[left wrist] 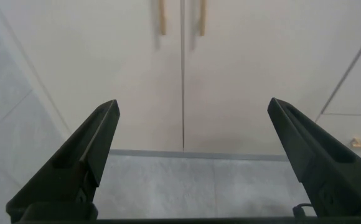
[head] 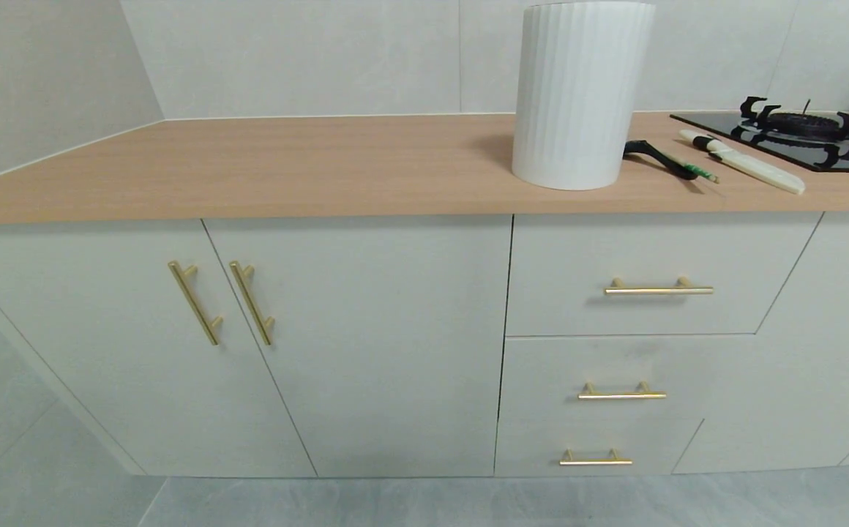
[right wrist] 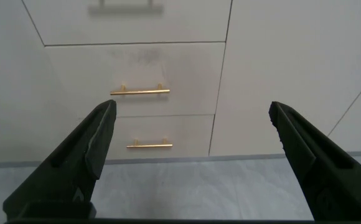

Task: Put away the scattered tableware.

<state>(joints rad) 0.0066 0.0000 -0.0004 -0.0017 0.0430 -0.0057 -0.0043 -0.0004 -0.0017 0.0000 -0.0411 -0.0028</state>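
On the wooden countertop (head: 285,165) stands a tall white ribbed container (head: 578,95). Just right of it lie a black-handled utensil with a green tip (head: 664,161) and a white knife with a black band (head: 743,161). My left gripper (left wrist: 190,112) is open, held low in front of the double cabinet doors (left wrist: 182,68) with nothing between its fingers. My right gripper (right wrist: 193,112) is open too, low in front of the lower drawers (right wrist: 140,91), holding nothing.
A black gas hob (head: 805,132) sits at the counter's far right. Under the counter are two cabinet doors with gold handles (head: 223,301) and three drawers, the top one with a gold bar handle (head: 659,289). Grey tiled floor (head: 468,505) lies below.
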